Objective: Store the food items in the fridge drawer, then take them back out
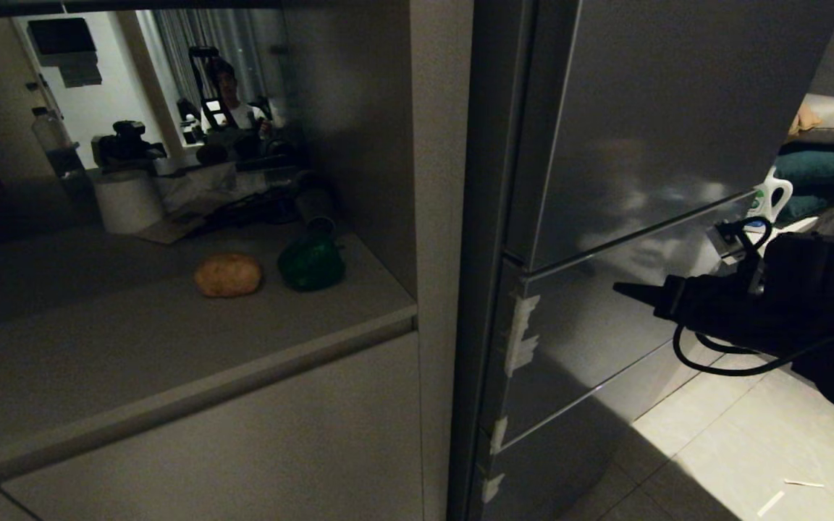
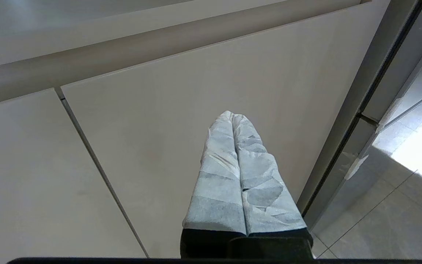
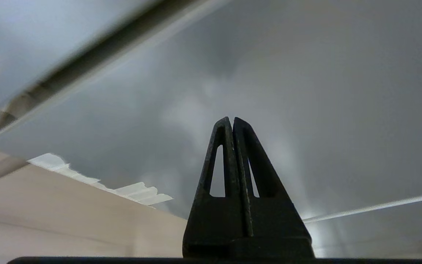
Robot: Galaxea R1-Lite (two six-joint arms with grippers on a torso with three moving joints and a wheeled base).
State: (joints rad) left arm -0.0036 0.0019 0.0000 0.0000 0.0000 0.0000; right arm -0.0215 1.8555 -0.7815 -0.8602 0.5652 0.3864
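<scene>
A tan potato [image 1: 228, 275] and a dark green bell pepper [image 1: 311, 264] lie side by side on the counter in the niche at the left. To their right is the fridge drawer [image 1: 591, 340], closed, its grey front bearing whitish tape scraps [image 1: 520, 329] at its left edge. My right gripper [image 1: 620, 289] hangs shut and empty in front of that panel, pointing at it. In the right wrist view the gripper [image 3: 232, 119] faces the drawer front [image 3: 306, 91], apart from it. My left gripper [image 2: 233, 115], fingers wrapped in pale tape, is shut on nothing before a beige cabinet door [image 2: 159, 128].
A tall grey fridge door [image 1: 677, 108] rises above the drawer. At the back of the niche stand a clear water bottle [image 1: 51, 141] and a white paper roll [image 1: 127, 199], with a person [image 1: 229, 94] behind. Cushions [image 1: 830, 166] and a white bottle [image 1: 772, 195] lie far right; tiled floor [image 1: 750, 449] below.
</scene>
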